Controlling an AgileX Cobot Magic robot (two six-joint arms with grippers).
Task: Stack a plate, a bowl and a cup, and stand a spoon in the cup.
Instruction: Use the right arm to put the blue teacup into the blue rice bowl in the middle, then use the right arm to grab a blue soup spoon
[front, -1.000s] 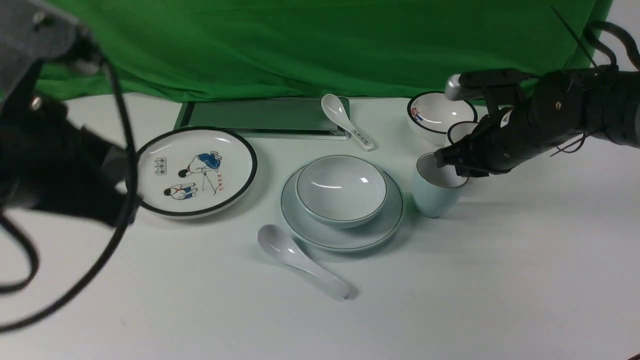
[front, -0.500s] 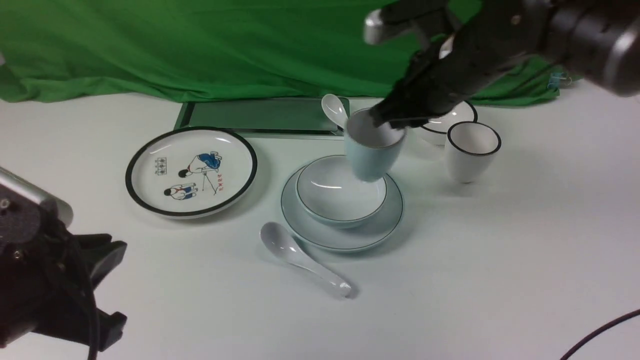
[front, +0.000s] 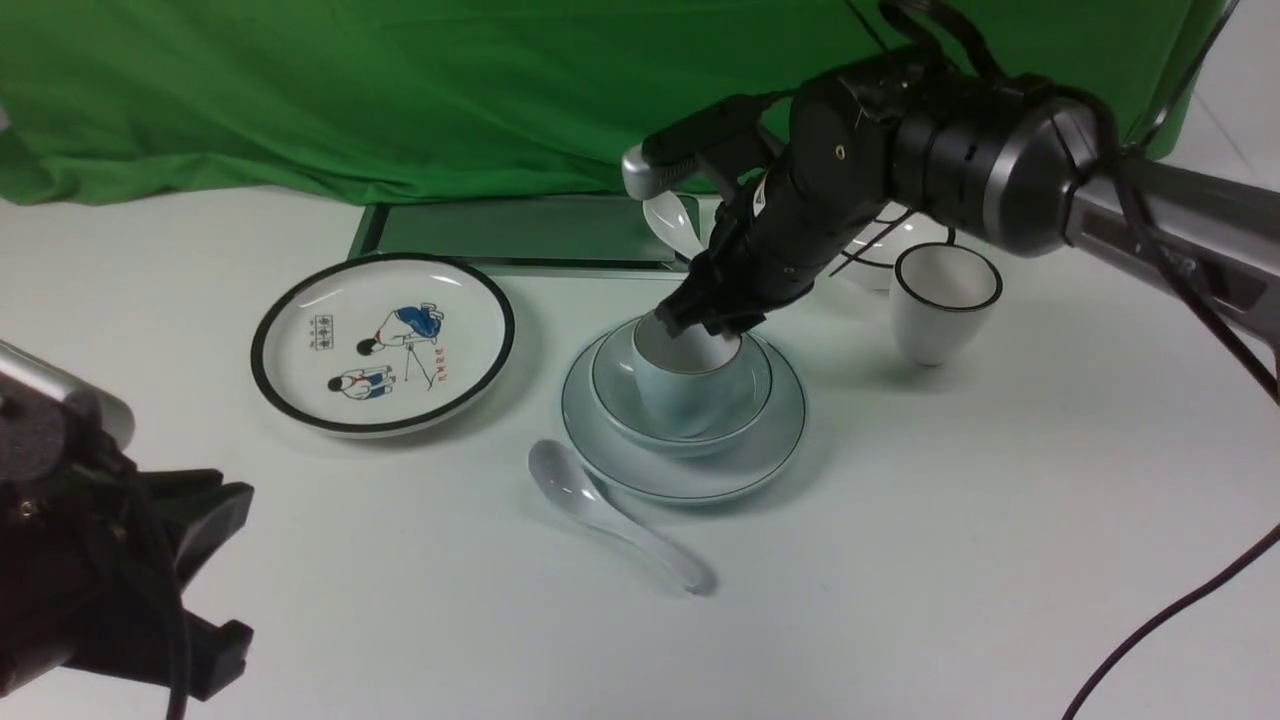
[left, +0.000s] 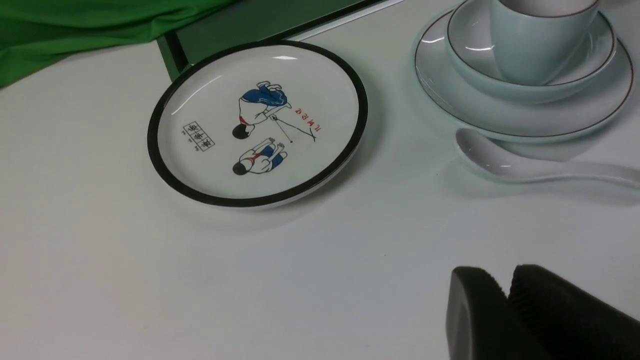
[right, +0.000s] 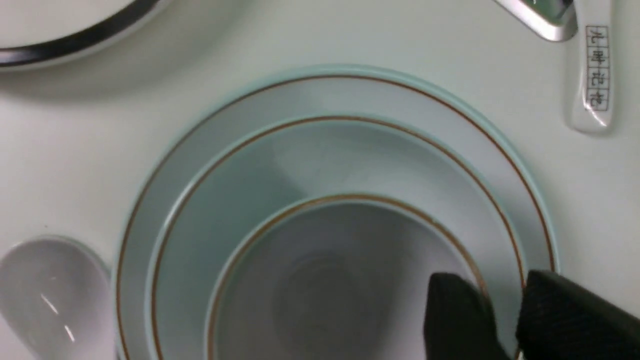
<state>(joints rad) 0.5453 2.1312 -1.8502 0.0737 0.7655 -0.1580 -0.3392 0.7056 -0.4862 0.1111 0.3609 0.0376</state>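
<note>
The pale blue-green cup (front: 680, 395) stands in the pale blue-green bowl (front: 752, 392), which sits on the matching plate (front: 780, 435) at the table's middle. My right gripper (front: 705, 322) is over the cup and opening at its rim. In the right wrist view (right: 492, 280) one finger is inside the cup (right: 325, 280) and the other is outside. The plain white spoon (front: 610, 520) lies flat on the table just in front of the plate. My left gripper (left: 505, 280) is shut and empty, well above bare table nearer than the spoon (left: 525, 167).
A black-rimmed cartoon plate (front: 385, 340) lies left of the stack. A black-rimmed white cup (front: 940, 300) and white bowl (front: 885, 245) stand to the right rear. A spoon with a printed handle (right: 595, 75) rests on a dark tray (front: 520, 230) before the green cloth.
My right gripper carried the cup from the table at the right, up and leftwards, then lowered it into the bowl. The left arm dropped to the lower left.
</note>
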